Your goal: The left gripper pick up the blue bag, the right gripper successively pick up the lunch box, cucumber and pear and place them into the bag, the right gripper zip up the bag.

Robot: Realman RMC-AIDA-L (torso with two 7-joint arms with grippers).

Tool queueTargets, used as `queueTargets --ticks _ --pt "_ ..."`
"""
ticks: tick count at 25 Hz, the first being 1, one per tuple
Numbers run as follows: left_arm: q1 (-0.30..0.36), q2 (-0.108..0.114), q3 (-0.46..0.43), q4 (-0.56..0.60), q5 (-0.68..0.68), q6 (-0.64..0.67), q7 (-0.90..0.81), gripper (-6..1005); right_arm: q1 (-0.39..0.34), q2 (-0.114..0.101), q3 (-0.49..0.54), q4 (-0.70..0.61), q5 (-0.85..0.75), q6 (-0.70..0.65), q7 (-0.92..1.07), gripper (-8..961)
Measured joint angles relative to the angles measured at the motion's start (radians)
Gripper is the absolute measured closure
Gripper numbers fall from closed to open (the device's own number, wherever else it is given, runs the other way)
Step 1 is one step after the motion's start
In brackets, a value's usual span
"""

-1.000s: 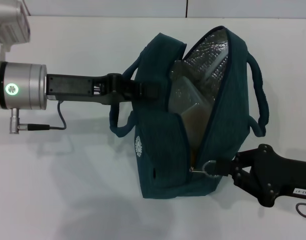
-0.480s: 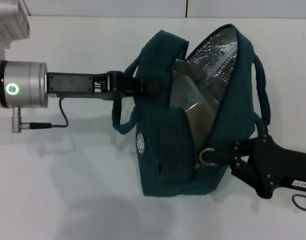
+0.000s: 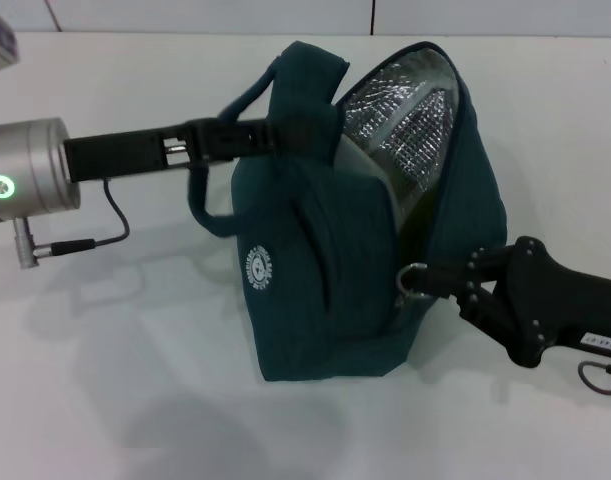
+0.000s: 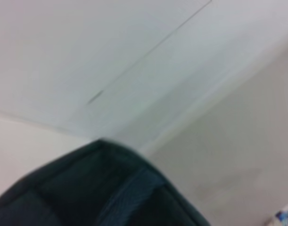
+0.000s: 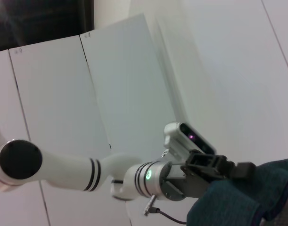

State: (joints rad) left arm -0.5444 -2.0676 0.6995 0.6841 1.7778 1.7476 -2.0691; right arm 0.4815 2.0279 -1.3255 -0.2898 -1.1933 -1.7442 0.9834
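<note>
Where the blue bag [image 3: 325,270] stands upright on the white table [image 3: 135,380], its mouth gapes toward the top, exposing the silver foil lining [image 3: 405,120]; a pale rounded edge of the lunch box [image 3: 370,170] shows inside, the rest hidden by the bag's wall; cucumber and pear cannot be made out. Left gripper [image 3: 310,132]: reaches in from the left, jaws closed on the bag's upper rim beside a loop handle [image 3: 210,215]; fingertips partly buried in fabric. Right gripper [image 3: 435,277]: low at the bag's right side, jaws pinched narrow on the ring zip pull [image 3: 413,277] at the bottom end of the opening. Left wrist view: only a dark corner of the bag, blurred. Right wrist view: the left arm and a bag edge.
</note>
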Motion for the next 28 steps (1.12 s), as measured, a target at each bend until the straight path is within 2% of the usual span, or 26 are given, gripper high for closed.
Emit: queueTargets --ticks 5,11,13,21,28 --pt "0.040 -0.003 0.000 0.000 -0.091 0.000 0.059 688 0.012 0.000 0.000 0.002 0.026 0.007 -0.011 938" --pt "0.069 0.002 -0.002 -0.001 -0.124 0.001 0.098 451 0.025 0.000 0.001 0.003 0.047 0.019 -0.021 938" --pt "0.081 0.003 -0.003 -0.001 -0.133 0.001 0.120 213 0.029 0.000 0.001 0.003 0.059 0.022 -0.026 938" --pt "0.152 0.000 -0.005 -0.002 -0.200 0.023 0.221 190 0.050 0.000 0.001 -0.009 0.162 0.018 -0.058 938" --pt "0.191 -0.008 -0.005 -0.027 -0.239 0.097 0.318 190 0.115 0.000 -0.004 -0.008 0.224 0.027 -0.066 938"
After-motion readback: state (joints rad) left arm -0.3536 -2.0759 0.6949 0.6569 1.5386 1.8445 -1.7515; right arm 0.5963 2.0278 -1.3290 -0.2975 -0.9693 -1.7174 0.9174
